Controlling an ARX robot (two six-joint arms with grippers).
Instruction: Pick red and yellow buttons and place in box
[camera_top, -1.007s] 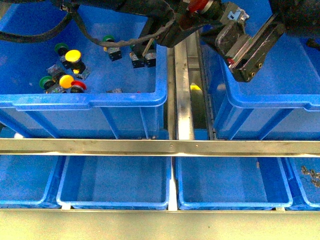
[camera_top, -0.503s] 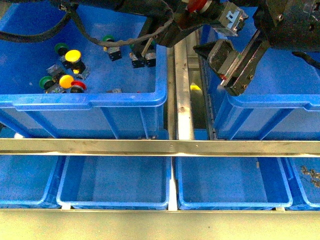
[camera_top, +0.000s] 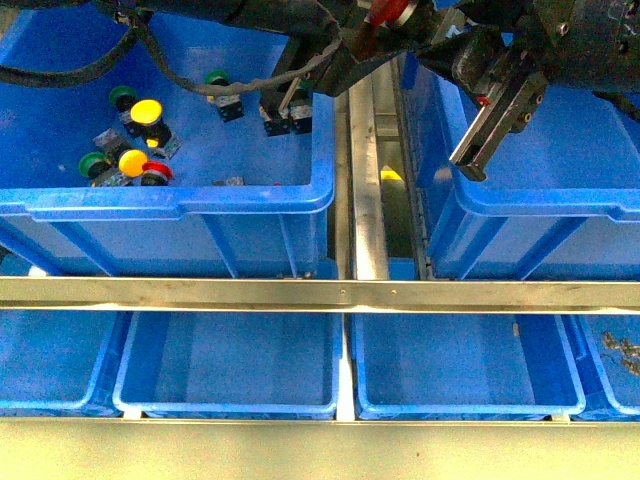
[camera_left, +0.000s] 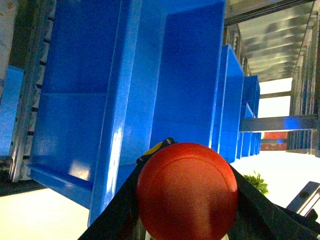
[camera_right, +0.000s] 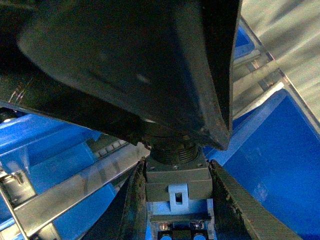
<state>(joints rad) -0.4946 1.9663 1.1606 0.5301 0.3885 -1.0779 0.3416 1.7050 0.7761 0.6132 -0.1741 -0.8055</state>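
One red button (camera_top: 392, 12) hangs at the top of the front view, over the gap between the two large blue boxes. My left gripper (camera_top: 375, 30) is shut on it. In the left wrist view its red cap (camera_left: 187, 192) fills the space between the black fingers (camera_left: 260, 215). My right gripper (camera_top: 455, 45) is shut on the same button. The right wrist view shows its grey body (camera_right: 177, 182) clamped between the fingers (camera_right: 227, 200). The right box (camera_top: 540, 205) lies below. The left box (camera_top: 180, 200) holds two yellow buttons (camera_top: 146, 112) and a red one (camera_top: 155, 172).
Green-capped switches (camera_top: 124, 96) and dark switch bodies (camera_top: 285, 118) lie in the left box. A metal rail (camera_top: 365, 180) runs between the boxes and a metal bar (camera_top: 320, 293) crosses in front. Shallower blue trays (camera_top: 230, 370) sit below; the rightmost holds small metal parts (camera_top: 620, 350).
My right gripper has swung up and back to the left gripper's red button and now grips its body. The left arm has hardly moved.
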